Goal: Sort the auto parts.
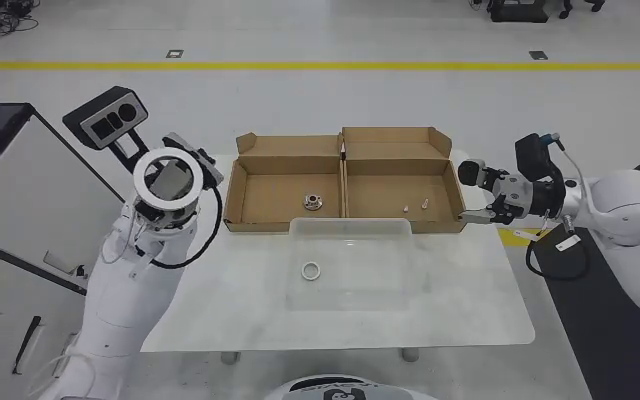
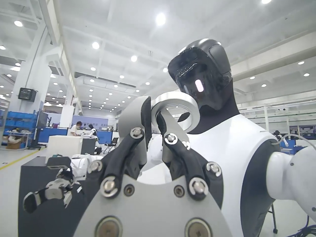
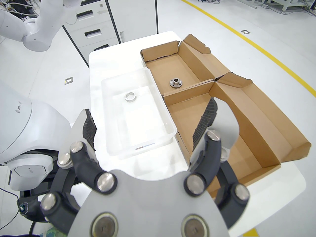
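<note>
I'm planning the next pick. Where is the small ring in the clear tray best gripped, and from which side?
Take the small ring across its outer edge, from straight above: it lies flat, hole up, and the walls of the tray block a sideways approach.

White worktop (image 1: 470,300). Plain cardboard brown: left box (image 1: 270,200), right box (image 1: 380,195). Translucent white tray (image 1: 350,285), silver small ring (image 1: 311,271) in it. Silver-grey flanged hub (image 1: 314,201) in left box. Bright silver large ring (image 2: 172,98). Pale grey floor (image 1: 300,30), yellow stripe (image 1: 320,66).
</note>
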Available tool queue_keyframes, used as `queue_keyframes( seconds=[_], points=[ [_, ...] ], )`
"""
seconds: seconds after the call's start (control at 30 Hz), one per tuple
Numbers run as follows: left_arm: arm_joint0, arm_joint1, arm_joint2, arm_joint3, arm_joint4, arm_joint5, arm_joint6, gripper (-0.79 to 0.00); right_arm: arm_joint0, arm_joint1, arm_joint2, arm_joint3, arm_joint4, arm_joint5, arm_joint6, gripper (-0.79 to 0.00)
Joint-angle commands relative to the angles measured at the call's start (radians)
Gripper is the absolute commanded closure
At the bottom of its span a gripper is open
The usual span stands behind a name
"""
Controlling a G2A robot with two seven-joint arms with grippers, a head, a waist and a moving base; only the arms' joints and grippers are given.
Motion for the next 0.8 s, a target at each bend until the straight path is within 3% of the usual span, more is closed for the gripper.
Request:
queue_keyframes(
  seconds=[0.0,0.2,0.33,0.77],
  points=[
    [0.002,0.000,-0.004,0.014,0.028,0.000,0.000,0.000,0.000,0.000,0.000,0.000,0.000,0.000,0.000,-0.785],
    [0.004,0.014,-0.029,0.036,0.208,0.038,-0.038,0.000,0.000,0.000,0.000,0.000,0.000,0.000,0.000,-0.785],
    [0.017,0.017,-0.031,0.039,0.243,0.034,-0.034,0.000,0.000,0.000,0.000,0.000,0.000,0.000,0.000,-0.785],
    [0.028,0.011,-0.002,0.007,0.043,0.000,0.000,0.000,0.000,0.000,0.000,0.000,0.000,0.000,0.000,-0.785]
  ],
)
